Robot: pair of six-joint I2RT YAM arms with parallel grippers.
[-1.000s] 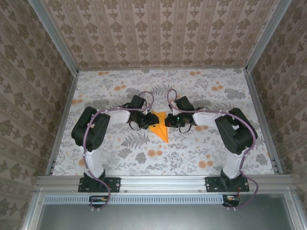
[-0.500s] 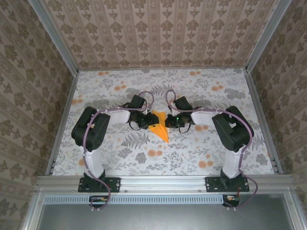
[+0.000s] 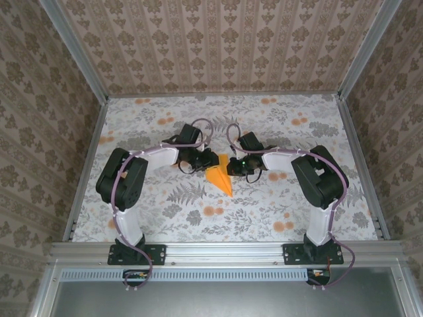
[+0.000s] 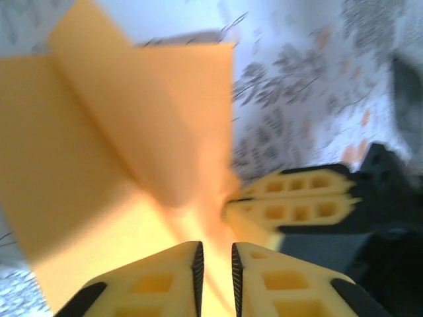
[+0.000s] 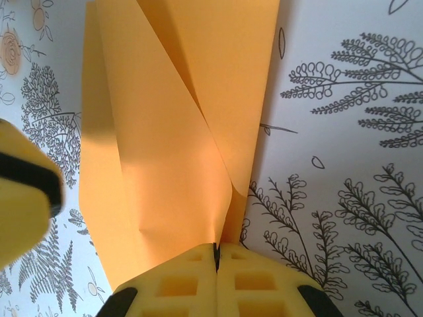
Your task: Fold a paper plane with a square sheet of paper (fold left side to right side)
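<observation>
You have the floral worktop [image 3: 297, 132] walled in on three sides, and both arms reach in from the near edge to meet over its centre. The left arm [image 3: 125, 178] bends in from the left edge and the right arm [image 3: 320, 178] mirrors it from the right.

Between their wrists lies the paper plane [image 3: 220, 178], half made. It is an orange wedge about midway between the left and right edges, its tip pointing at the near edge. The wrist views show it is not flat. One flap stands up off the worktop along a soft curve, with a crease running down the middle.

Your right fingers [image 5: 178, 284] are pressed together on the paper's edge, pinching it where the layers meet. Your left fingers [image 4: 158, 284] stand a narrow gap apart with the paper running into that gap. As far as this blurred view shows, they are not yet pressed onto it.

I judge you are in the left-over-right fold, with the right side anchoring and the left side about to take the flap. The next move calls for the left fingers to bite the flap near its free edge and carry it across toward the right edge of the worktop. Lay it edge on edge before you flatten the crease. Hold the right pinch firm, or the thin sheet will swivel and the fold will run crooked.
</observation>
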